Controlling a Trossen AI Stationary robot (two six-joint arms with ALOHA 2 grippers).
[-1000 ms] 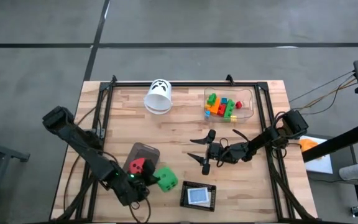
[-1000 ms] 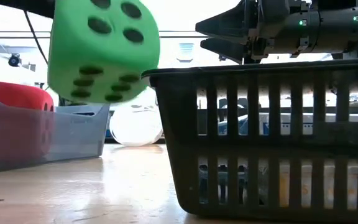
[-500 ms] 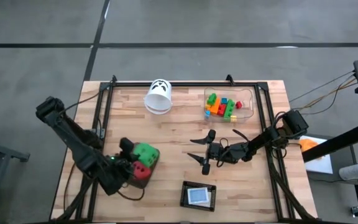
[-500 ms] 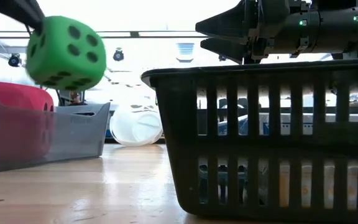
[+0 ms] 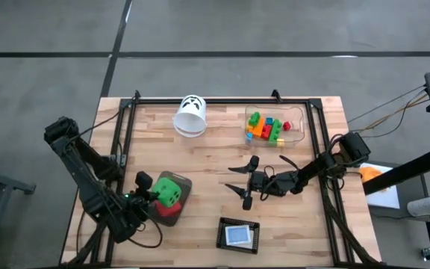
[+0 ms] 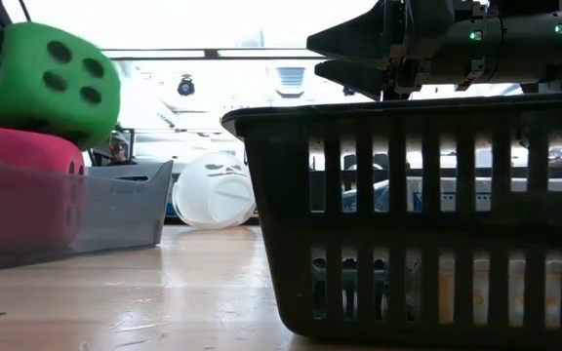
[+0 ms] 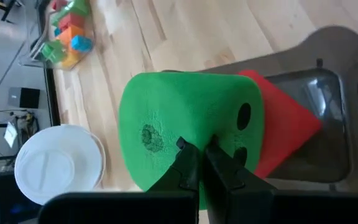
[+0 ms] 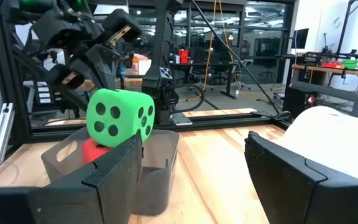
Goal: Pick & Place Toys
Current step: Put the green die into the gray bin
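Note:
The green die [image 5: 170,190] with black dots sits on top of the pink-red die [image 5: 169,210] inside the grey tray [image 5: 186,181] at the table's near left. My left gripper [image 5: 146,187] is just left of the green die and shut on it. The small bright bricks [image 5: 267,127] lie in the clear box [image 5: 298,119] at the far right. My right gripper [image 5: 246,181] hovers open and empty over the middle of the table. From its wrist view the green die [image 8: 120,115] shows resting on the red one [image 8: 95,151]. My left gripper pinches a bit of the green die's soft face [image 7: 188,127] between its two nearly closed fingertips [image 7: 190,160]. The fingers come from the table's left, slanting down. The die stays upright, with its underside on the pink-red die [image 6: 27,156] in the tray.
A white cup [image 5: 191,116] lies on its side at the far edge. A black slotted basket [image 5: 239,235] holding a small card stands near the front edge, filling the low view [image 6: 418,214]. Bare wood lies between the tray and my right gripper.
My left gripper has carried the green die from beside the tray's right end, near the front edge, toward the table's left and far side, over the tray. The die now sits on the pink-red die. My right arm has kept still.

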